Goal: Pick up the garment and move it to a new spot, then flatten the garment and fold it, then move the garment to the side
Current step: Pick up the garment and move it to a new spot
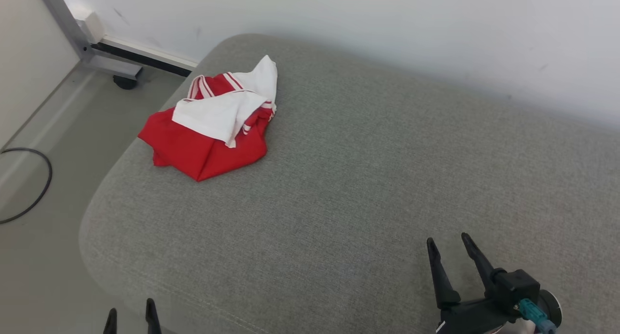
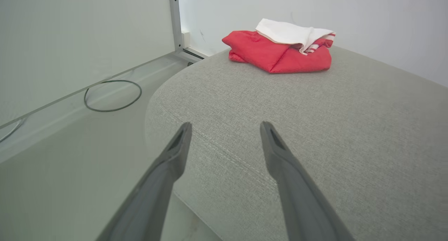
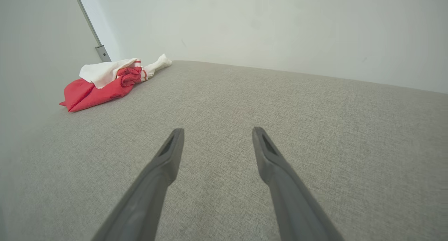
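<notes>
Nearest, the left gripper [image 1: 131, 317] hangs at the front-left edge of the cushion [image 1: 363, 179], and the right gripper [image 1: 448, 242] hovers over its front right. Both sets of fingers are spread wide and hold nothing. The garment [image 1: 203, 140], red with white, lies bunched in a loose heap at the cushion's far-left corner, well apart from both grippers. It looks crumpled rather than neatly folded, so I judge none of the 3 stages done: the pick-up and move, the flattening and folding, and the last shift aside are all left.
</notes>
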Motion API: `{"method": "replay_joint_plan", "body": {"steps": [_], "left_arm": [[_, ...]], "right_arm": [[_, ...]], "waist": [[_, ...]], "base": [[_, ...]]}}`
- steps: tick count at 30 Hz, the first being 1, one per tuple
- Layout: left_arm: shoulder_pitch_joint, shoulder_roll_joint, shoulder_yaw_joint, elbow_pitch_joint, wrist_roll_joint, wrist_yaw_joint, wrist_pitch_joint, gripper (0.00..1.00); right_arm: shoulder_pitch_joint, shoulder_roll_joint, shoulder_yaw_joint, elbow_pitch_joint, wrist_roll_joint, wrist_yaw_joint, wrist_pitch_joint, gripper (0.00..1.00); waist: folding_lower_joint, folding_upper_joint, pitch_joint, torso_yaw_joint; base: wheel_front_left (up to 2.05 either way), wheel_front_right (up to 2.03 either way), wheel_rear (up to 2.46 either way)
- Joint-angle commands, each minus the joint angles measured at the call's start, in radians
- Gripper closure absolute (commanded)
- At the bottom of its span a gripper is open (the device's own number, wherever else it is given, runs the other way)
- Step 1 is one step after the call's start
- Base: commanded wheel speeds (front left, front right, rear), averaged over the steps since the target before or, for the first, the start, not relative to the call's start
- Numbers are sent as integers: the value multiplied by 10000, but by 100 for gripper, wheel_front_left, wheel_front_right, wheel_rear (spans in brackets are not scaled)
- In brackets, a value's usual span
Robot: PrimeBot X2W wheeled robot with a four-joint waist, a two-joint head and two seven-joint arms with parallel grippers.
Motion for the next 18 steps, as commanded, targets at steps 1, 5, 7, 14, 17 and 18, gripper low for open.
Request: {"method": "replay_joint_plan", "body": {"steps": [1, 5, 7, 14, 17, 18], "left_arm": [[-246, -12, -70, 102, -91, -128, -27, 0], [-780, -15, 58, 310, -39, -432, -27, 0], [-1169, -10, 176, 414, 117, -553, -27, 0], [-2745, 328, 529, 870, 727, -881, -27, 0], [-3520, 655, 446, 1135, 926, -926, -27, 0], [-3774, 773, 422, 1272, 954, -942, -27, 0]], "right_arm": [[-152, -85, 15, -121, 82, -24, 3, 0], [-334, -260, 146, -374, 113, -24, 3, 0], [-456, -389, 202, -516, 88, -24, 3, 0], [-806, -847, 380, -879, 114, -24, 3, 0], [-930, -1021, 402, -1068, 151, -24, 3, 0], [-994, -1084, 397, -1132, 153, -24, 3, 0]], "waist": [[-1, -1, 263, -253], [-1, -1, 635, -568], [-1, -1, 864, -738], [-1, -1, 1614, -1254], [-1, -1, 1946, -1499], [-1, -1, 2058, -1585]], "base": [[0, 0, 0], [0, 0, 0], [0, 0, 0], [0, 0, 0], [0, 0, 0], [0, 0, 0]]}}
